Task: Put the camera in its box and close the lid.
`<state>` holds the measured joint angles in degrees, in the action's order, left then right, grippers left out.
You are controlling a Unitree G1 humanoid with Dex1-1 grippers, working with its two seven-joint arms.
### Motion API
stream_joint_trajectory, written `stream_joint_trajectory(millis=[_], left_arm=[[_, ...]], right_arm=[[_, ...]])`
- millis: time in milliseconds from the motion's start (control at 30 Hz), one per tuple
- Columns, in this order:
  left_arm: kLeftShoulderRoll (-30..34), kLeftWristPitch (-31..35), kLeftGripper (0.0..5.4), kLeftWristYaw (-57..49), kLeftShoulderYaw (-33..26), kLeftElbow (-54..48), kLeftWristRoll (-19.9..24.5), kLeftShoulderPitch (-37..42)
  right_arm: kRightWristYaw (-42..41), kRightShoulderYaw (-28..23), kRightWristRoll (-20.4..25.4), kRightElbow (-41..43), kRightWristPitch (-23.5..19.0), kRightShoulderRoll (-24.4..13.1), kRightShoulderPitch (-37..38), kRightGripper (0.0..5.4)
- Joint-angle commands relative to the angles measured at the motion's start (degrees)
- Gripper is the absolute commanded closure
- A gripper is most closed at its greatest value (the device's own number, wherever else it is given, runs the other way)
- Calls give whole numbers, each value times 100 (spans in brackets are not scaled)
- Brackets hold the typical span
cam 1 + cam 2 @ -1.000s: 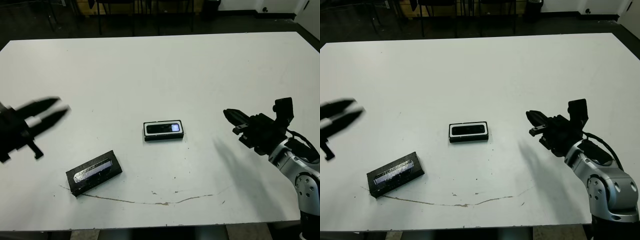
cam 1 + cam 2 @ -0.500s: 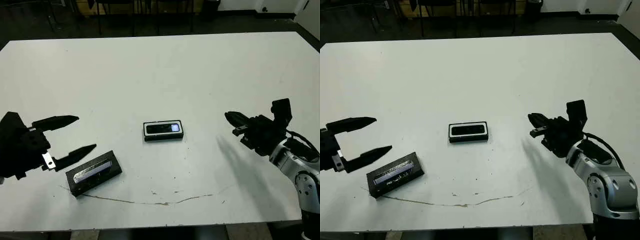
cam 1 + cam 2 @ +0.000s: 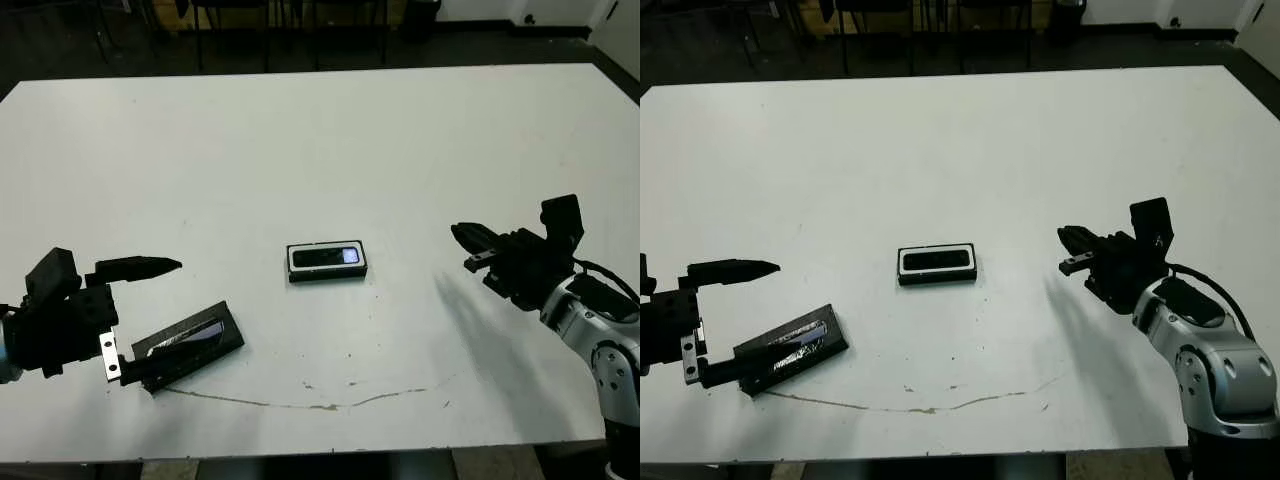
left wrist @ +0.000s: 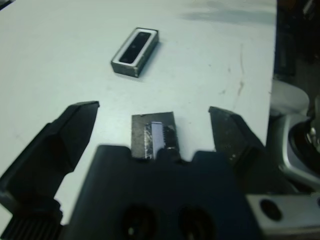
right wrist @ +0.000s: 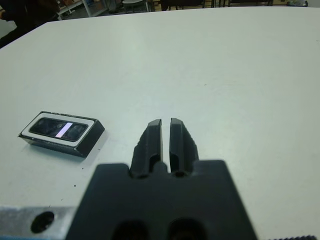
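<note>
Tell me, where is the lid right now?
The lid lies on the table's near left part, below the open left gripper's fingers, left of the box holding the camera.

White table (image 3: 330, 140) (scuffed near edge), dark floor (image 3: 60, 50) beyond.

No writing, label, brand or number can be read anywhere. The lid (image 3: 188, 345) carries a silvery strip that may bear print, but it shows only as glare (too blurred to tell), and the box (image 3: 327, 261) shows no lettering either.
</note>
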<state>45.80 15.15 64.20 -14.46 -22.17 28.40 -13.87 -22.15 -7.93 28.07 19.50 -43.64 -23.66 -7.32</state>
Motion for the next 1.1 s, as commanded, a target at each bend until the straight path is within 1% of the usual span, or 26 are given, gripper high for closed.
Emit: stream_joint_trajectory(millis=[33, 167, 267, 367, 500, 733, 900, 1000, 1100], left_arm=[[99, -82, 2, 108, 146, 170, -120, -52], [9, -164, 2, 200, 233, 354, -67, -107], [69, -36, 2, 120, 358, 314, -139, -129], [40, -41, 2, 63, 444, 322, -174, -150], [-41, -21, 2, -10, 576, 410, -175, -171], [-126, -370, 2, -9, 810, 680, -390, -180], [-191, -694, 2, 158, 983, 1133, -468, -74], [-170, -663, 2, 129, 1031, 1190, -510, -83], [-215, -604, 2, 140, 1044, 1280, -439, -80]], right_arm=[[25, 1, -64, 74, -65, -94, 62, 540], [112, 63, -198, 188, -58, -120, 100, 540], [103, -23, -77, 183, -127, -44, 99, 540], [144, -52, 15, 267, -313, -83, 75, 540], [33, -68, 35, 286, -120, -74, 129, 540], [11, -63, 10, 271, -81, -100, 125, 540], [11, -59, 10, 276, -98, -108, 124, 540], [-34, -79, 32, 239, -77, -110, 122, 540], [-69, -70, 6, 235, -23, -125, 133, 540]])
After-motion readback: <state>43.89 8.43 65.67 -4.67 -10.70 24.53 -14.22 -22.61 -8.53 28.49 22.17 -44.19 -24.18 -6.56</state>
